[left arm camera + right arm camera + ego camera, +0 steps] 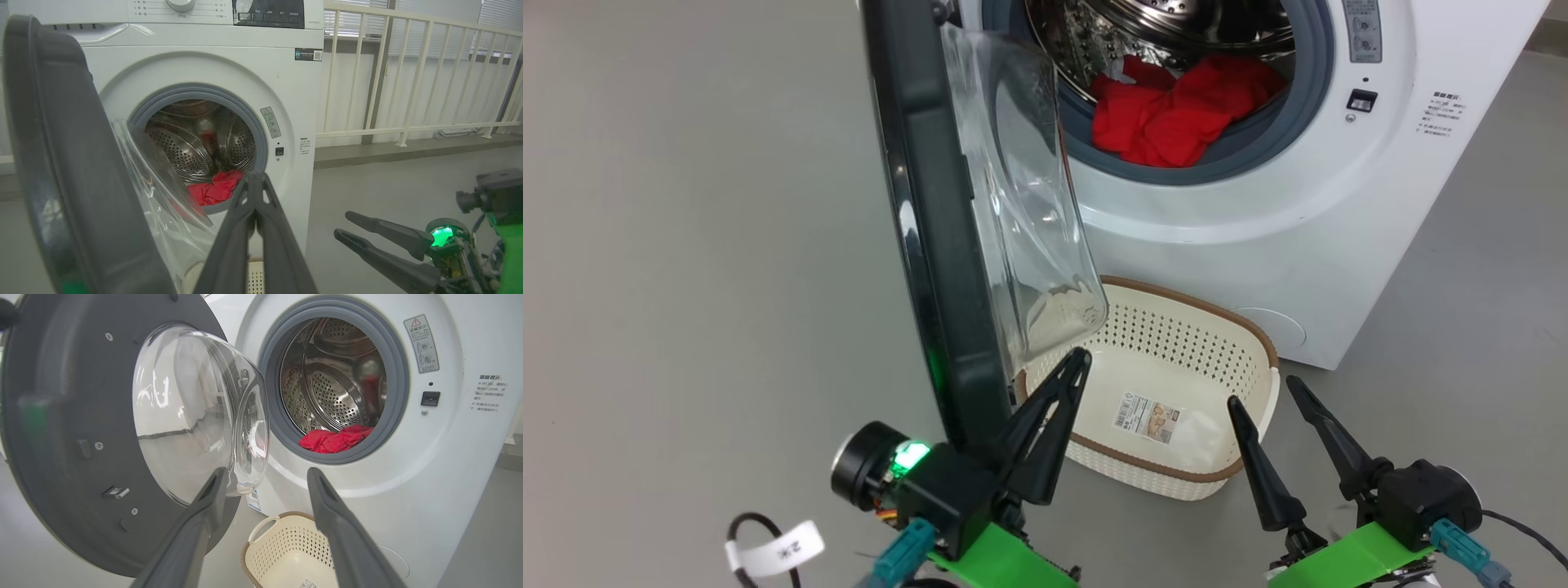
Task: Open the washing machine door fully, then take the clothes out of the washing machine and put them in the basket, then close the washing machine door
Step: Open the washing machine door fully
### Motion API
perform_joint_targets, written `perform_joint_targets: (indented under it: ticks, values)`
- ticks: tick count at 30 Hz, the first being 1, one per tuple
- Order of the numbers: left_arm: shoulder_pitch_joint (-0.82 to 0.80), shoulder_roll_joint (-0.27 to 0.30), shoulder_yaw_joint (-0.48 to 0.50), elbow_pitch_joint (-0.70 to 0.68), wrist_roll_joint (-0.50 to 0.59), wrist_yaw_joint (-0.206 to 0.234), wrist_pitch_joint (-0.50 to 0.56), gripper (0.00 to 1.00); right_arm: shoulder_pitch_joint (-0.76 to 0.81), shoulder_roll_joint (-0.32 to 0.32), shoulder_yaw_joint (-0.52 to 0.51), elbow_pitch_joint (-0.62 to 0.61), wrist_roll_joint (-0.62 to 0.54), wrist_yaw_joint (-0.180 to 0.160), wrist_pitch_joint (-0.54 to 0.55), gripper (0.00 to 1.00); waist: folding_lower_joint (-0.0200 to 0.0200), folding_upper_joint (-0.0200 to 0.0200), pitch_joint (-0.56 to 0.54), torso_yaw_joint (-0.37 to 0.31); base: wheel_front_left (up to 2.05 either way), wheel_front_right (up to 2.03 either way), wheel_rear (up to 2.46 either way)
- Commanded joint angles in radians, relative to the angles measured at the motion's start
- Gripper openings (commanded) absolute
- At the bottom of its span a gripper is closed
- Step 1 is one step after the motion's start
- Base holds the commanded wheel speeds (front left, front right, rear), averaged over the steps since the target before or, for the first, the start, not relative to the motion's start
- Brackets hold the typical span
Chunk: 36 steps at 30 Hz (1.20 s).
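While the washing machine door (pixel 931 245) stands open, perhaps not fully, the clothes (pixel 1176 114) lie inside the washing machine (pixel 1298 245) and the basket (pixel 1168 327) in front of it holds none; unloading and closing remain. Left gripper (pixel 1081 356) jaws pressed together; right gripper (pixel 1262 390) jaws wide, empty.

The floor (pixel 686 245) is smooth, plain grey with a dull sheen. Along the far side of the room runs a cream railing (pixel 355 131) of upright bars between a top rail and a lower rail. It stands on a low ledge (pixel 408 151) raised just above the floor. Behind the bars hang slatted window blinds (pixel 355 24).
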Motion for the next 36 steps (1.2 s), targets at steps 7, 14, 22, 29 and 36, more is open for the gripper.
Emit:
perform_joint_targets:
  ticks: [7,14,22,29,36]
  values:
    - [-0.025,-0.001,0.041,0.071,-0.013,0.042,0.022,0.0,-0.048,0.002,0.028,-0.023,0.018,0.006,-0.006,1.0,0.0,-0.0001,0.011,-0.016,0.0,0.0,0.0]
    - [-0.029,0.003,0.078,0.124,-0.051,0.052,0.006,0.0,-0.049,0.002,0.02,-0.023,0.027,0.006,-0.006,1.0,0.0,-0.0001,0.017,-0.016,0.0,0.0,0.0]
    - [-0.028,0.021,0.114,0.165,-0.067,0.072,-0.009,0.0,-0.053,0.002,0.012,-0.017,0.029,0.006,-0.006,1.0,0.0,-0.0001,0.014,-0.007,0.0,0.0,0.0]
    - [-0.012,0.038,0.134,0.164,-0.069,0.093,-0.016,0.0,-0.048,0.002,0.007,-0.015,0.029,0.006,-0.006,1.0,0.0,-0.0001,0.007,0.01,0.0,0.0,0.0]
    - [0.013,0.066,0.167,0.154,-0.07,0.125,-0.024,0.0,-0.042,0.002,0.006,-0.013,0.024,0.006,-0.006,1.0,0.0,-0.0001,0.009,0.05,0.0,0.0,0.0]
